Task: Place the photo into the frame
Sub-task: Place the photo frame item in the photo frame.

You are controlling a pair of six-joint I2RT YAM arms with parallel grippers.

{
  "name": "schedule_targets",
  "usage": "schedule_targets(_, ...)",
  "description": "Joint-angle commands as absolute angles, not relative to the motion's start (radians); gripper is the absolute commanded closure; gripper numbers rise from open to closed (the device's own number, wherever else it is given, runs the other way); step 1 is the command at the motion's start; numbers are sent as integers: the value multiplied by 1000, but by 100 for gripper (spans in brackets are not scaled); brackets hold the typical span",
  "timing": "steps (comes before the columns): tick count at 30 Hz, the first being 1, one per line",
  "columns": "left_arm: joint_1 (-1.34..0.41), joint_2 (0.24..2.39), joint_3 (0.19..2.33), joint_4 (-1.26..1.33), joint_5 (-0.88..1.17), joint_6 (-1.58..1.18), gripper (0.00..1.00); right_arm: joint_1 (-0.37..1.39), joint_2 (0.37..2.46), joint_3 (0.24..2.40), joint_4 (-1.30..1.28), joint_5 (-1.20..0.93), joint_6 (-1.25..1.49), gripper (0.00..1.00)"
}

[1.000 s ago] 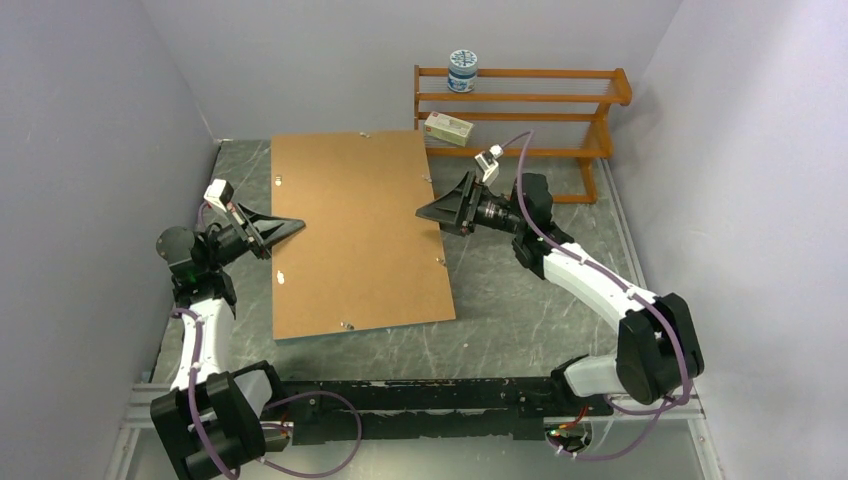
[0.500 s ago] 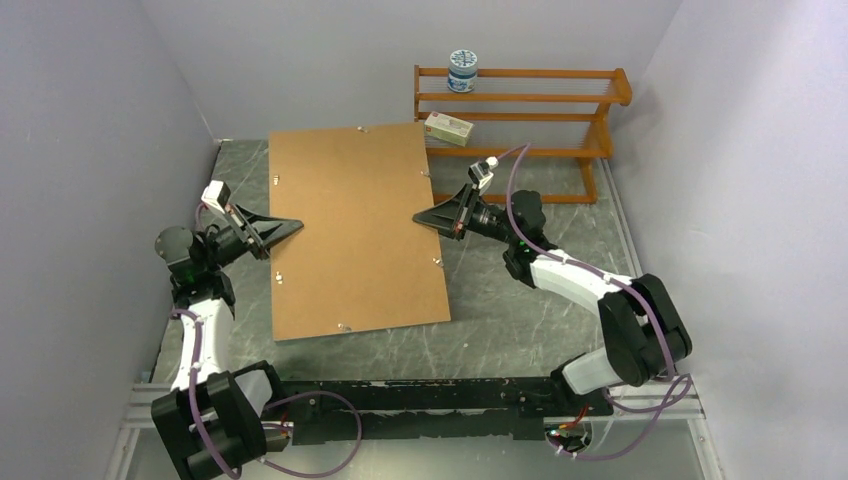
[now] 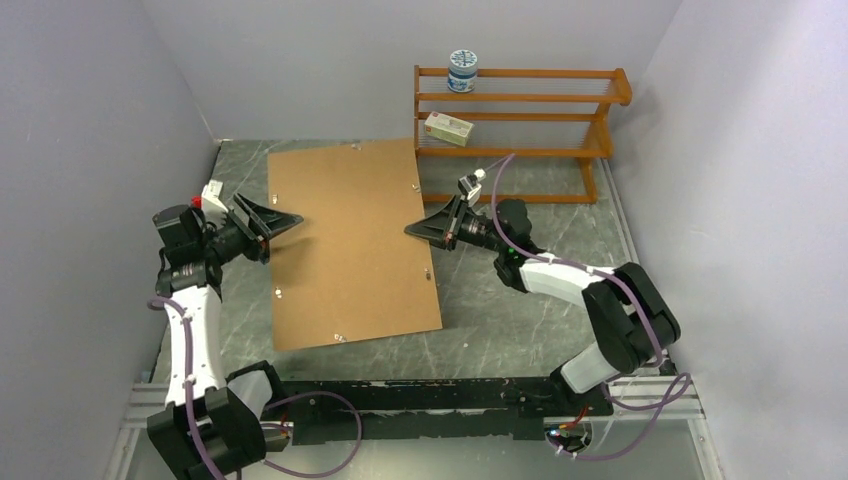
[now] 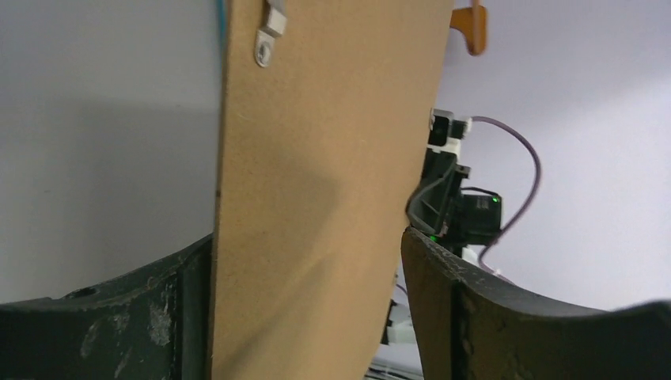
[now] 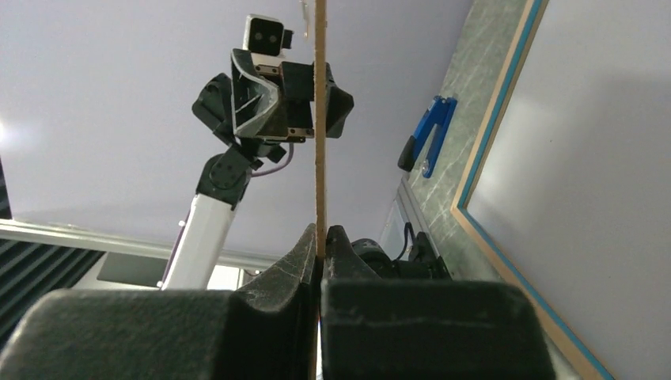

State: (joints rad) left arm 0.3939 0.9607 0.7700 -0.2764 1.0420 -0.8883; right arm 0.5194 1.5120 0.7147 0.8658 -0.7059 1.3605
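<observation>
Backing board (image 3: pixel 350 250) is toward the left edge of the bench (image 3: pixel 520 320); left end effector (image 3: pixel 285 225) released, right end effector (image 3: pixel 409 231) grasping it: lift level.

The left arm (image 3: pixel 188 335) and right arm (image 3: pixel 560 278) have white shells between bulky black joints, with thin purple cables (image 3: pixel 318 398) looping along them. The left claw (image 3: pixel 292 221) and right claw (image 3: pixel 409 230) are black wedges, each topped by a small white camera (image 3: pixel 467 183). A green light (image 4: pixel 495 199) glows on the right wrist.
</observation>
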Motion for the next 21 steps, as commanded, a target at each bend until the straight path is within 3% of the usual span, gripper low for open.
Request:
schedule_targets(1,396,978,843,-511,883,-653,21,517,1554,700,942,-667,1381,100)
schedule_targets(16,397,908,826,-639,321,-662,18,549,1767,757,999,-576,1379,100)
schedule_targets(21,402,935,740,-503,354,-747,19,554,1832,804,990,-563,1348,100)
